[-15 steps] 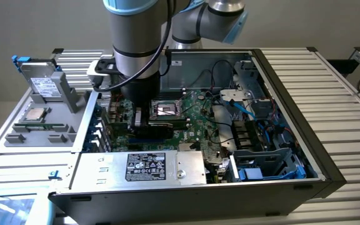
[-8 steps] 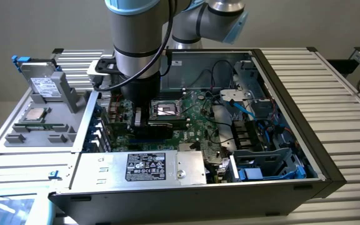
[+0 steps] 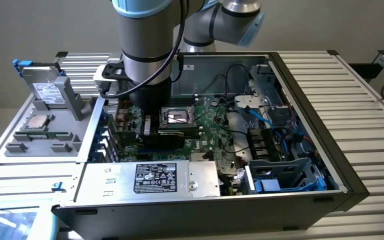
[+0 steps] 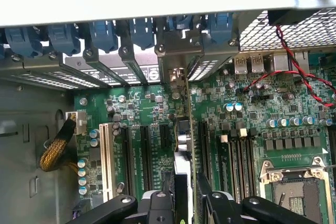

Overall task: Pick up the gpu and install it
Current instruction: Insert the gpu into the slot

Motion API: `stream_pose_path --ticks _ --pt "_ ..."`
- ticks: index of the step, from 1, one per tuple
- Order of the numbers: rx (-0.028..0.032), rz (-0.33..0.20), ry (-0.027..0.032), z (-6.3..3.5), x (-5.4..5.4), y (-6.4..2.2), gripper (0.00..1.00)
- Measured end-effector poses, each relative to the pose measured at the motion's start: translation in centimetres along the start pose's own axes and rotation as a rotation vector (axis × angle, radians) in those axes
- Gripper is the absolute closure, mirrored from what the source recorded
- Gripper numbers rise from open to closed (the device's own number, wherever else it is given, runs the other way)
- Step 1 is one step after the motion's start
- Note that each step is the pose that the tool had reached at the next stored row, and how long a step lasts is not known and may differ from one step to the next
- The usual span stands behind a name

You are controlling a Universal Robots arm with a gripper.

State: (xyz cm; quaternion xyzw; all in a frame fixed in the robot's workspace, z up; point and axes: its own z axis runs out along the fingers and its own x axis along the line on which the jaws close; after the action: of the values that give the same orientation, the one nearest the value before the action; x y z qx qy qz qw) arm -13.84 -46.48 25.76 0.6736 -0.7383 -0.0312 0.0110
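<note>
Grips the gpu (image 4: 191, 140) in the gripper (image 4: 185, 203) - jaws set roughly two-thirds closed, black fingers (image 4: 157, 205) pressed on either face of the card. Lies straight under the wrist, then, not off to any side. Stands upright on edge, seen as a thin green line, long axis running along the black expansion slots (image 4: 144, 150) toward the rear wall of the computer case (image 3: 342, 165). Lines up with that row, between the white PCI slot (image 4: 106, 156) and the CPU socket (image 4: 294, 182). Reaches with its metal end bracket to the blue retention clips (image 4: 102, 35) and the perforated slot covers at the back. Cannot tell whether the bottom contacts sit in a slot - hidden beneath the card itself. Judged rigid and thin: hard circuit board, stamped metal bracket, a bulkier dark-and-pale part on one face that is probably the fan shroud, little give under the fingers. Around it, a glossy green motherboard (image 4: 252, 124) studded with silver-topped capacitors, a twisted red-and-black wire pair (image 4: 294, 72), a yellow braided cable (image 4: 55, 148). In the exterior view, a silver power supply (image 3: 158, 177) with a black label along the near wall.
</note>
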Motion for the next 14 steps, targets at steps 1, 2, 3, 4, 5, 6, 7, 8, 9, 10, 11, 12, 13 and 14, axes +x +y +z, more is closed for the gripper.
stream_pose_path --ticks 1,2,3,4,5,6,7,8,9,10,11,12,13,14 --pt "0.0000 0.000 0.0000 0.02 0.00 0.00 0.72" --pt "0.0000 0.000 -0.0001 0.04 0.00 -0.01 0.72" --pt "0.0002 0.000 -0.0003 0.08 0.00 -0.01 0.72" --pt "0.0001 0.000 -0.0002 0.10 0.00 -0.01 0.72" --pt "0.0000 0.001 -0.0002 0.15 0.00 -0.01 0.72" --pt "-0.0001 0.001 -0.0001 0.20 0.01 -0.01 0.72" --pt "-0.0001 0.001 0.0000 0.22 0.01 -0.02 0.72" --pt "-0.0001 0.002 0.0001 0.22 0.01 -0.01 0.72" --pt "0.0000 0.002 0.0000 0.23 0.01 -0.02 0.72" --pt "0.0000 0.002 -0.0001 0.24 0.01 -0.02 0.72" --pt "0.0001 0.002 -0.0003 0.25 0.01 -0.02 0.72" --pt "0.0001 0.002 -0.0004 0.25 0.00 -0.02 0.72" --pt "0.0001 0.002 -0.0004 0.25 0.00 -0.02 0.72" --pt "0.0001 0.002 -0.0004 0.25 0.00 -0.02 0.72"
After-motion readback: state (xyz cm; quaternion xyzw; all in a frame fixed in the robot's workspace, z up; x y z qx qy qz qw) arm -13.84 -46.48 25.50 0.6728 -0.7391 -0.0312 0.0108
